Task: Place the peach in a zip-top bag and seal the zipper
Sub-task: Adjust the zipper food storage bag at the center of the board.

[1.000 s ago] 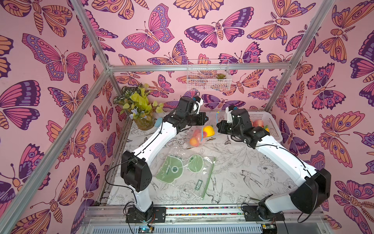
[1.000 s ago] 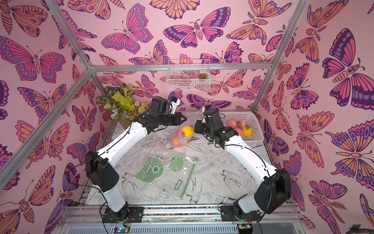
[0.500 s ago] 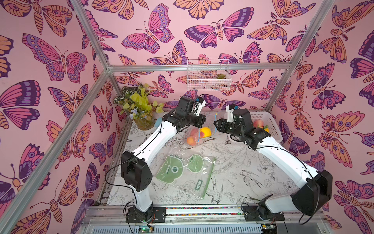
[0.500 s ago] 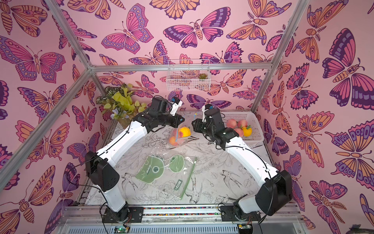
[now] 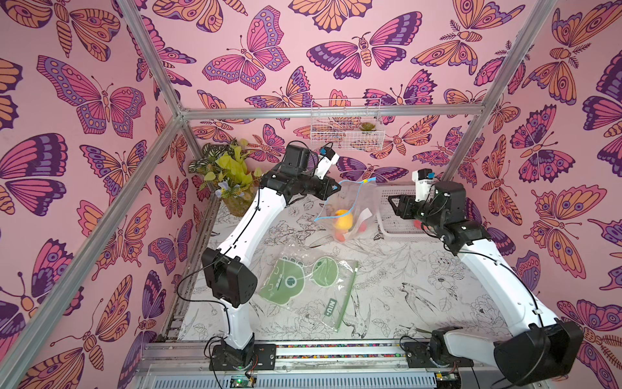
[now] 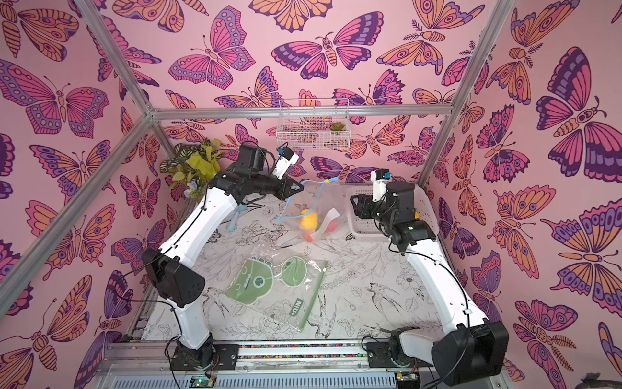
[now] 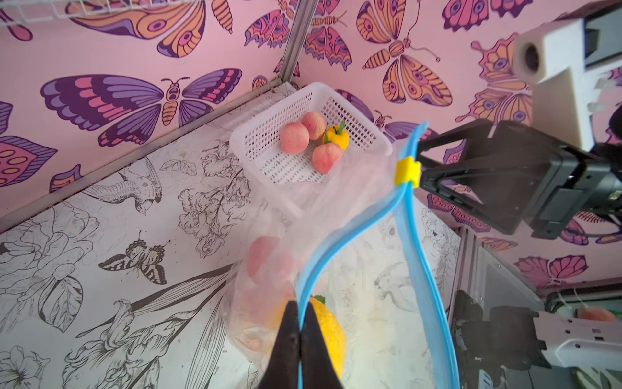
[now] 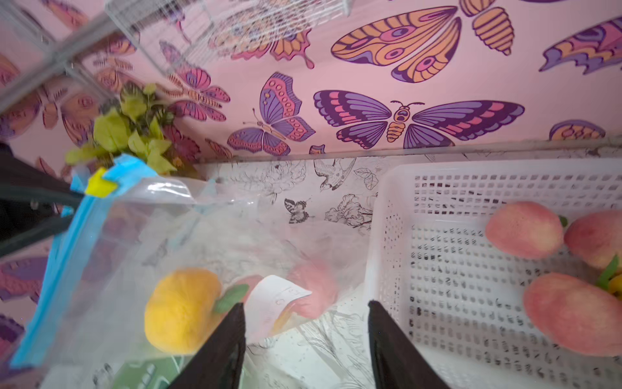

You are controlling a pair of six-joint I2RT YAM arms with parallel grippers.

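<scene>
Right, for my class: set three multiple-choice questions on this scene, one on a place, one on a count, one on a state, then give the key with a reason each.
1. Where is the green-printed bag?
A. flat on the table
B. hanging in the wire wall rack
C. tucked in the plant pot

2. How many peaches lie in the white basket?
A. one
B. three
C. six

3. The left tool is:
A. wide open
B. shut on the zip-top bag at its blue zipper edge
C. shut on a peach

Key:
1 A: it lies flat on the table between the two arms.
2 B: the left wrist view shows three pink peaches beside one yellow fruit.
3 B: its jaws are pressed together on the blue strip.
</scene>
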